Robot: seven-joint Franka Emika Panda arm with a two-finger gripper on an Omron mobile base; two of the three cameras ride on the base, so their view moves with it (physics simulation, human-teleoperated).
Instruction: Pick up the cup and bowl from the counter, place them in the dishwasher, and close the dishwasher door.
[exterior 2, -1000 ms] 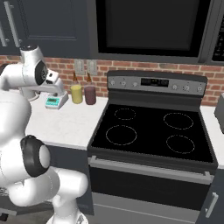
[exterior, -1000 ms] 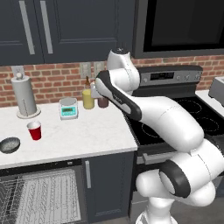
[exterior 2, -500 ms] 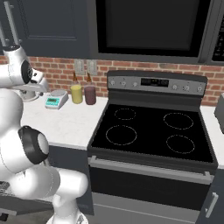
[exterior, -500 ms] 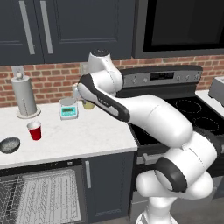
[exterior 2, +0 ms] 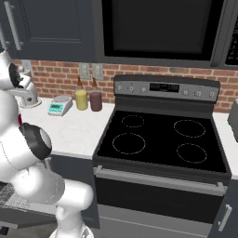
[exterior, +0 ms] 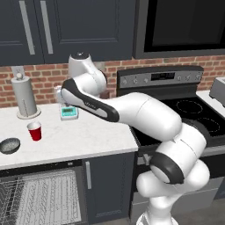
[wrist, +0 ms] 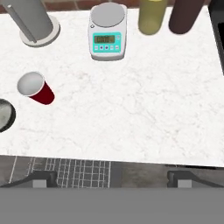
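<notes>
The counter (wrist: 144,113) looks like smooth white marbled stone. Far from the gripper (wrist: 112,178), the red cup (wrist: 36,89) seems matt plastic with a white inside. The bowl (exterior: 9,145) is dark, speckled, slightly glossy.

Swung leftward along the counter (exterior: 92,134) over the last second: arm elbow, earlier beside the stove, now above the counter's middle, near the scale (exterior: 69,112). Bottles, once clear in the left base view, now covered by the arm. Gripper (wrist: 112,178) carried out over the counter's front edge, above the dishwasher (exterior: 41,200) rack.
</notes>
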